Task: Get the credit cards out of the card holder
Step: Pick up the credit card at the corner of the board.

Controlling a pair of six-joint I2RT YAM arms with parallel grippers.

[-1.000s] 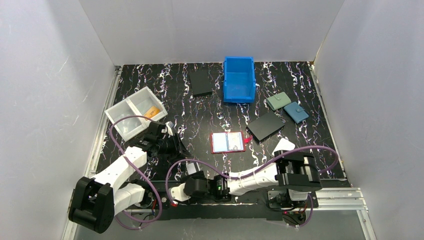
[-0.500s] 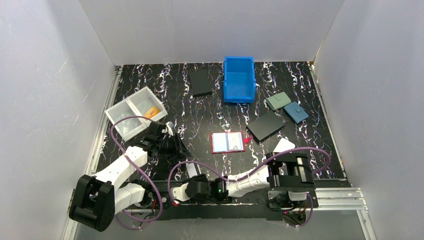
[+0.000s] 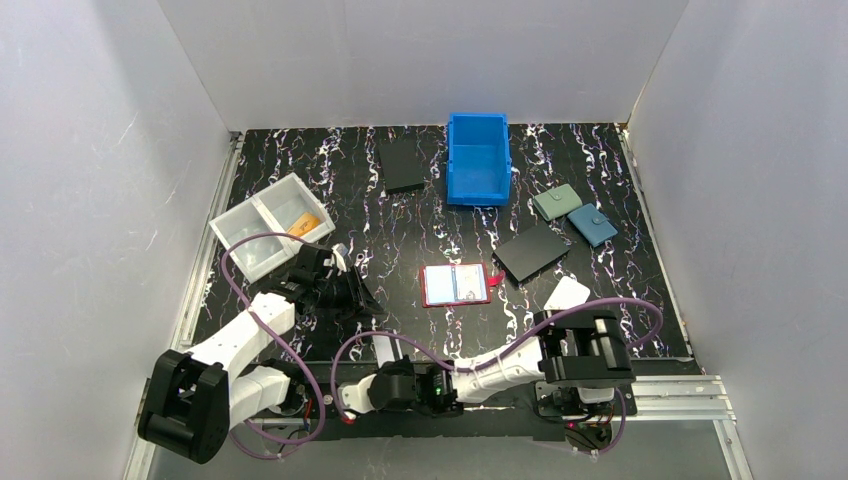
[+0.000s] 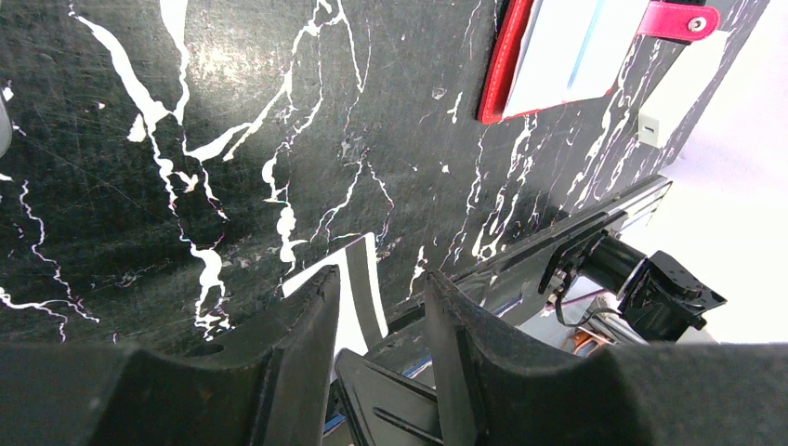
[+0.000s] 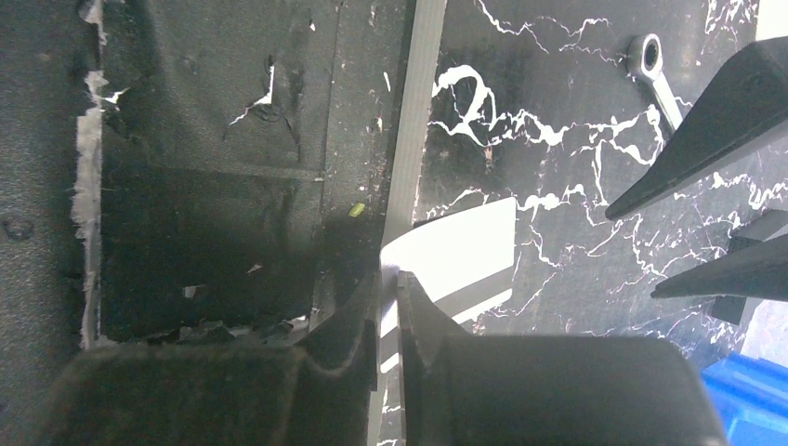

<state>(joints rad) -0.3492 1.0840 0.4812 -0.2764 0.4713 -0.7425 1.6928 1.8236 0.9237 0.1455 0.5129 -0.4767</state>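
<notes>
At the near edge, the whitish card (image 5: 460,246) is pinched at one edge by the right gripper (image 5: 388,279). It is judged thin, light, stiff and slick. The left gripper (image 4: 381,277) is held spread and empty. Farther off, the card holder (image 3: 456,285) is laid open mid-table. The orange card (image 3: 305,222) is seen in the far-left tray (image 3: 252,200).

We take this for a robotics lab test cell. Plain white walls (image 3: 420,60) box in a black marbled tabletop (image 3: 400,225). A left arm (image 3: 240,335) and a right arm (image 3: 500,362) sit at its near edge by an aluminium rail (image 3: 670,395), trailing purple cables (image 3: 600,298). A blue bin (image 3: 478,196) and a clear divided tray (image 3: 245,248) stand on it.
</notes>
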